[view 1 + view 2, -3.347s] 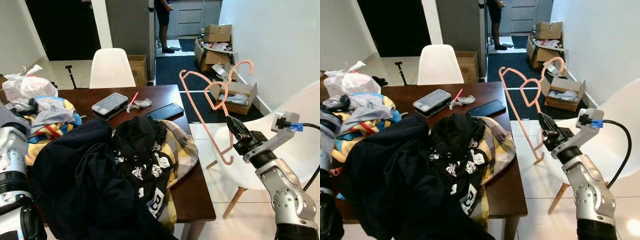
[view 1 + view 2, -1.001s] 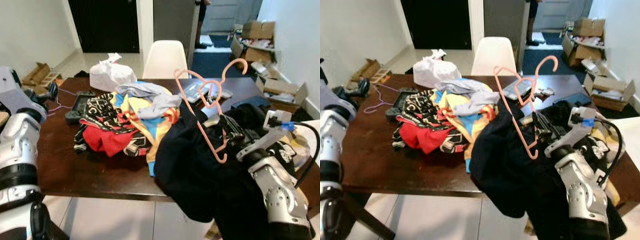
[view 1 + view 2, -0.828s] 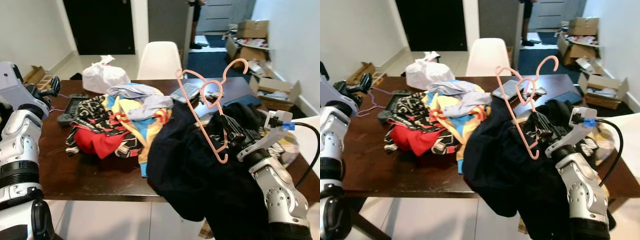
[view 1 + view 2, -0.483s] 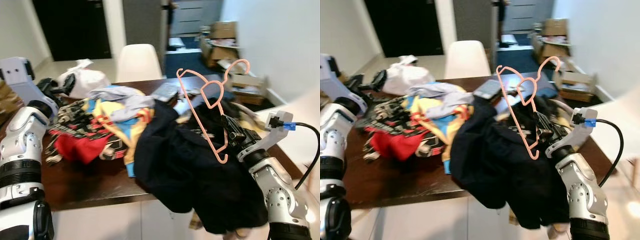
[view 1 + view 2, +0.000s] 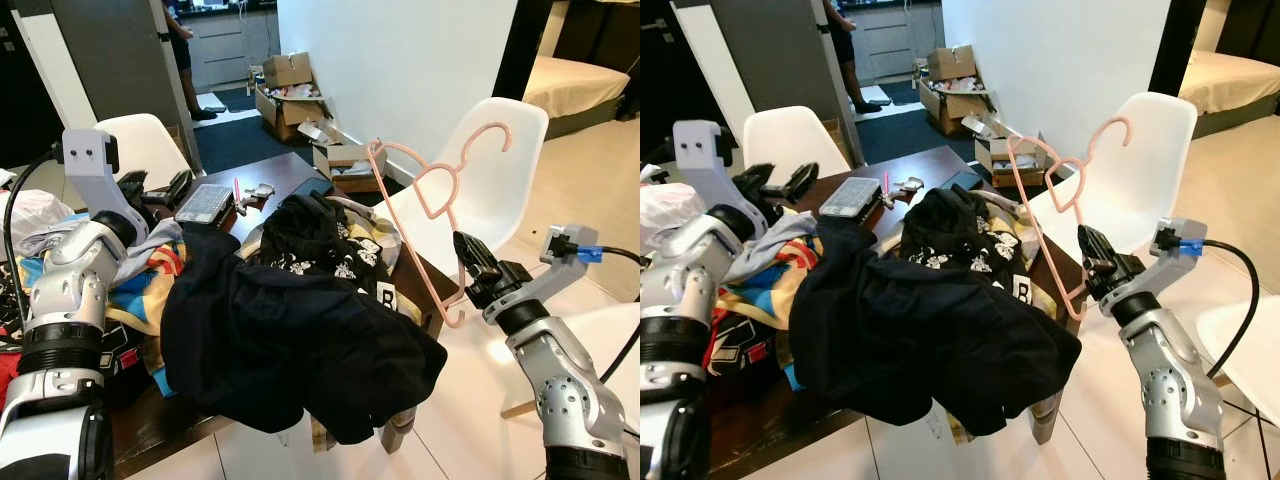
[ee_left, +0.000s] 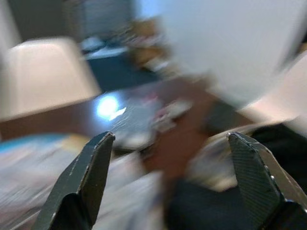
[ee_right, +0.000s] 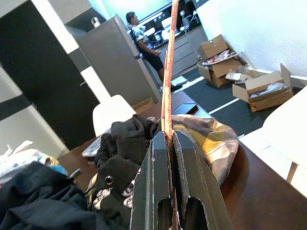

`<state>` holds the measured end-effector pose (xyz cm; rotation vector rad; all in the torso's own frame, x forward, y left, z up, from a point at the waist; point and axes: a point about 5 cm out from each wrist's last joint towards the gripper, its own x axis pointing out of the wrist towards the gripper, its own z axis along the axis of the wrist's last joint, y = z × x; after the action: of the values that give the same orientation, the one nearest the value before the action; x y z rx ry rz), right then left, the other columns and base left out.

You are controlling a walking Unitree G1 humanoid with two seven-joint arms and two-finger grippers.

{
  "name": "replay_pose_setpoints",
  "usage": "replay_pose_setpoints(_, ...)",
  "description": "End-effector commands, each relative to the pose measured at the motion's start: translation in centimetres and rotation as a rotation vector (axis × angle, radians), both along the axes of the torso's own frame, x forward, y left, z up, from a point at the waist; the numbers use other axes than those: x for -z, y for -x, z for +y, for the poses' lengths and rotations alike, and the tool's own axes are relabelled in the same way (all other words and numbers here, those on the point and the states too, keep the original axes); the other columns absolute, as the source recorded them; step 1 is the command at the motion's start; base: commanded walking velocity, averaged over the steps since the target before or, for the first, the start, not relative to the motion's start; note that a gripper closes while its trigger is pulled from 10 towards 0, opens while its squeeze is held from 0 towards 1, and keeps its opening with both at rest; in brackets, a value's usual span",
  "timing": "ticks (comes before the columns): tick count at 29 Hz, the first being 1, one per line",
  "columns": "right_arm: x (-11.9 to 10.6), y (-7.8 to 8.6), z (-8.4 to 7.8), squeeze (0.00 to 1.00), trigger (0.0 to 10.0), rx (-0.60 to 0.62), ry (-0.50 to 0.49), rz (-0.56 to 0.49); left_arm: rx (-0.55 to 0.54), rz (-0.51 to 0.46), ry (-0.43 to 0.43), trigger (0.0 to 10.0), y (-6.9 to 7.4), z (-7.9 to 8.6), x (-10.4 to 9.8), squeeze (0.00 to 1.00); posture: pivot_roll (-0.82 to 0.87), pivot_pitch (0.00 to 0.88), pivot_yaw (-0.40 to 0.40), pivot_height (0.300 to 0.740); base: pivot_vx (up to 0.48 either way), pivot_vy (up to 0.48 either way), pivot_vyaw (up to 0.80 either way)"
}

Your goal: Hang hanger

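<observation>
Right eye view shows the right claw (image 5: 1092,268) clamped on one shoulder arm of the pink hanger (image 5: 1045,200), which is held tipped on its side in the air by the counter's (image 5: 330,205) right edge, its hook (image 5: 490,140) uppermost and set against a white chair (image 5: 500,170). Right wrist view confirms the grip: the 2 black fingers (image 7: 160,167) are pressed together with the thin pink bar running straight up between them.

The left claw (image 5: 150,195) is raised over the counter near a flat grey case (image 5: 205,203), its fingers spread apart and holding nothing; its wrist picture is blurred.

A heap of dark clothing (image 5: 290,340) drapes over the counter's near edge, with patterned garments (image 5: 340,245) behind it. A person (image 5: 180,40) stands far off by a doorway, beside open cardboard boxes (image 5: 290,75).

The step in hand looks like carrying: the hanger is secured and lifted, but no rail, rod or hook to receive it can be made out. The next move likely calls for finding such a place, turning the hanger upright and keeping it clear of the chair and the clothes, then bringing the hook over the support and lowering it before the fingers part.
</observation>
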<state>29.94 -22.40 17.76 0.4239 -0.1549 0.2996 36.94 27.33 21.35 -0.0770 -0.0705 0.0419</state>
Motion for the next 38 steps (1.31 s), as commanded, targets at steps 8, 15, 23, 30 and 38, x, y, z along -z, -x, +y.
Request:
replay_pose_setpoints(8,-0.3,0.1,0.4,0.00,10.0,-0.008,0.026,-0.009,-0.255,0.149,-0.520,10.0,0.4,3.8,0.0,0.00,-0.11,0.000,0.042,0.710,0.000,0.000,0.00)
replay_pose_setpoints(15,-0.4,0.5,-0.1,0.00,10.0,0.009,0.041,-0.004,-0.270,0.157,-0.613,10.0,0.6,4.8,-0.3,0.00,-0.14,0.000,0.040,0.710,0.000,0.000,0.00)
replay_pose_setpoints(23,-0.4,0.8,-0.4,0.00,10.0,0.016,0.052,0.000,-0.229,0.120,-0.571,10.0,0.1,4.2,-0.5,0.00,-0.15,0.000,0.037,0.710,0.000,0.000,0.00)
replay_pose_setpoints(30,-0.5,1.1,-0.7,0.00,10.0,0.020,0.068,0.009,-0.020,0.171,-0.798,10.0,-0.4,2.6,0.5,0.00,-0.16,0.004,0.028,0.710,0.000,0.000,0.00)
replay_pose_setpoints(38,-0.6,1.2,-0.8,0.00,10.0,0.018,0.076,0.011,0.081,0.171,-0.845,10.0,-0.4,1.8,0.8,0.00,-0.16,0.008,0.022,0.710,0.000,0.000,0.00)
